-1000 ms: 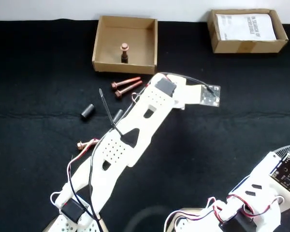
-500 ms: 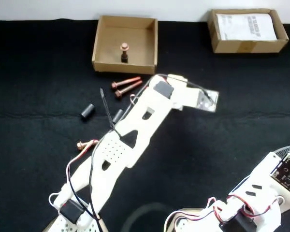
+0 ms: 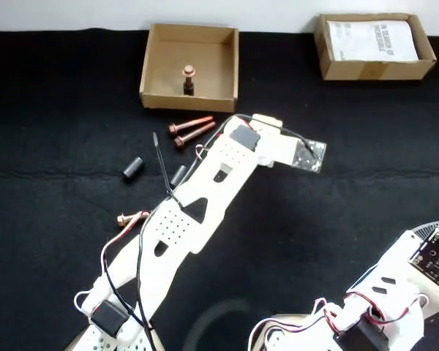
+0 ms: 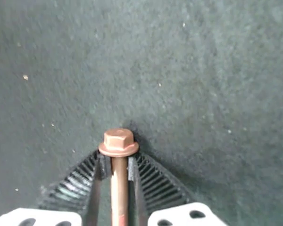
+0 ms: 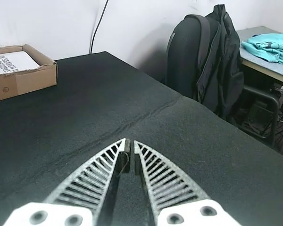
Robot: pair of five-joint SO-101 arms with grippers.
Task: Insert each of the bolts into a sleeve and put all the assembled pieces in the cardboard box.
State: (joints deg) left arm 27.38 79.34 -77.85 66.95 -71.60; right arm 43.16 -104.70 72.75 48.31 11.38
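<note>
Left wrist view — the left gripper [image 4: 117,165] clenched the shaft of a copper-coloured hex-head bolt [image 4: 118,142], its flanged head poking out past the fingertips above the black cloth-covered table [image 4: 203,70]. In the high view, the white left arm [image 3: 205,197] stretched from the near left corner to the middle of the table. The open brown cardboard box [image 3: 154,66] sat at the far edge, left of centre, with one bolt-in-sleeve assembly [image 3: 188,79] standing upright inside. Just in front of it lay two loose copper bolts [image 3: 192,126] side by side. A third bolt [image 3: 132,217] lay nearer the left edge, and two short black cylindrical sleeves [image 3: 133,168] rested between, apart from each other. Over the near right corner, the right gripper [image 5: 129,146] was pinched on a small dark piece [image 5: 126,162] — too small to identify.
</note>
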